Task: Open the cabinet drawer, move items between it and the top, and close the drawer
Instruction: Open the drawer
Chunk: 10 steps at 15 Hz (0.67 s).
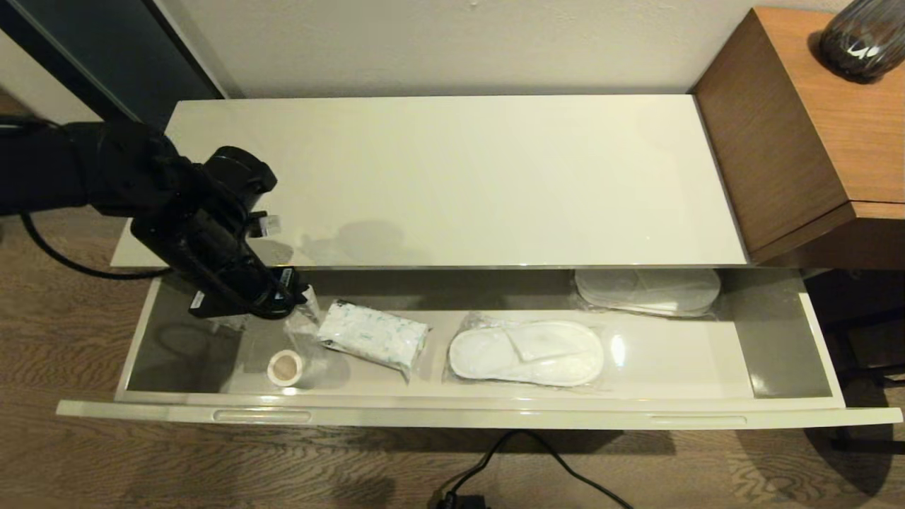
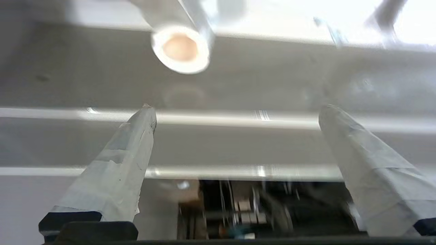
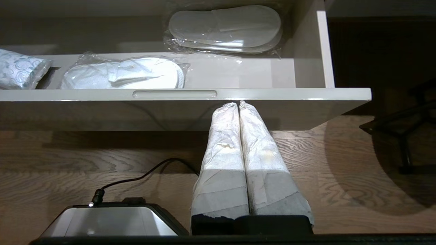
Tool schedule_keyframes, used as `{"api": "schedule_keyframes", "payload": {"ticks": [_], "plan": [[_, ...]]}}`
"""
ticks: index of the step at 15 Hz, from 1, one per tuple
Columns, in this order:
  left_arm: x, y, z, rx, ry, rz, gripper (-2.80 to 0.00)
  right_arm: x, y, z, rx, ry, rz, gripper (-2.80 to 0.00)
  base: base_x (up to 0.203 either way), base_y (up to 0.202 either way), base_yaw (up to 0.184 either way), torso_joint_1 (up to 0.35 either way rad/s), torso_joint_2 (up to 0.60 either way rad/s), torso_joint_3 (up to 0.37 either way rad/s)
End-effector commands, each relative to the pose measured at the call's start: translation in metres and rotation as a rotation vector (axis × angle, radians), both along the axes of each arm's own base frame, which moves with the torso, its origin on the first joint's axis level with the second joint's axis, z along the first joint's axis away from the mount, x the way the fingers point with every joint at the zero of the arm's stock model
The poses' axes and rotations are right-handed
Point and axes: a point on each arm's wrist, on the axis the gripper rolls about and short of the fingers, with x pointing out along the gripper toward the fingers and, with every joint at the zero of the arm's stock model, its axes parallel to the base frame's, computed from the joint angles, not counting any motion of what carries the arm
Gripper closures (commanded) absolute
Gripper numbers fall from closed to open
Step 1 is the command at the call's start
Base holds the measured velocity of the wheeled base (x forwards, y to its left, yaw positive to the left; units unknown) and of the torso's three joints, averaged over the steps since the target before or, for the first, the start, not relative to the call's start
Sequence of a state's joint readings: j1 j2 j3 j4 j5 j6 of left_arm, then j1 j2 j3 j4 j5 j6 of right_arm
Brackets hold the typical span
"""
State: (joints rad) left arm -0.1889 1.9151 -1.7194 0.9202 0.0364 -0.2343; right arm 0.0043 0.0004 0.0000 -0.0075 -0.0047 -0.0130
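The cabinet drawer (image 1: 452,413) stands pulled out below the bare cream top (image 1: 452,177). On its grey floor lie a white roll with a brown core (image 1: 285,367), a patterned packet (image 1: 371,338) and a wrapped pair of white slippers (image 1: 527,353). A second wrapped pair (image 1: 647,290) sits at the back right. My left gripper (image 1: 295,300) hangs over the drawer's left part, open and holding nothing. In the left wrist view the roll (image 2: 180,47) lies ahead of the gripper (image 2: 236,109). My right gripper (image 3: 238,103) is shut and parked low in front of the drawer's front panel.
A brown wood-grain cabinet (image 1: 799,141) with a dark vase (image 1: 862,35) stands against the right end of the top. A black cable (image 1: 537,459) runs across the wood floor in front. A silver and black device (image 3: 109,221) sits on the floor near my right gripper.
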Motion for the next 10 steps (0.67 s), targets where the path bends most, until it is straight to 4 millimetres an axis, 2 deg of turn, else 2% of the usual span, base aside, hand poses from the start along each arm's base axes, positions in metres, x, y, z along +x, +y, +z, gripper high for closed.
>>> {"api": "schedule_keyframes", "payload": {"ticks": [1,3,5,9,10], "plan": [[0.003,-0.002,-0.008,0.04,0.015,0.024,-2.8,0.0,0.0,0.0,-0.001,0.0,0.0,0.0,0.0,0.0,0.0,0.0,0.0,0.0],[0.001,-0.001,-0.006,0.073,0.002,0.056,-2.8,0.0,0.0,0.0,-0.001,-0.001,0.0,0.0,0.0,0.0,0.0,0.0,0.0,0.0],[-0.006,0.002,0.003,0.129,-0.052,0.171,-2.8,0.0,0.0,0.0,-0.001,-0.002,0.0,0.0,0.0,0.0,0.0,0.0,0.0,0.0],[-0.018,0.004,0.014,0.105,-0.088,0.243,-2.8,0.0,0.0,0.0,-0.001,-0.001,0.0,0.0,0.0,0.0,0.0,0.0,0.0,0.0],[-0.023,0.002,0.01,0.11,-0.073,0.245,-2.8,0.0,0.0,0.0,-0.001,-0.002,0.0,0.0,0.0,0.0,0.0,0.0,0.0,0.0]]}}
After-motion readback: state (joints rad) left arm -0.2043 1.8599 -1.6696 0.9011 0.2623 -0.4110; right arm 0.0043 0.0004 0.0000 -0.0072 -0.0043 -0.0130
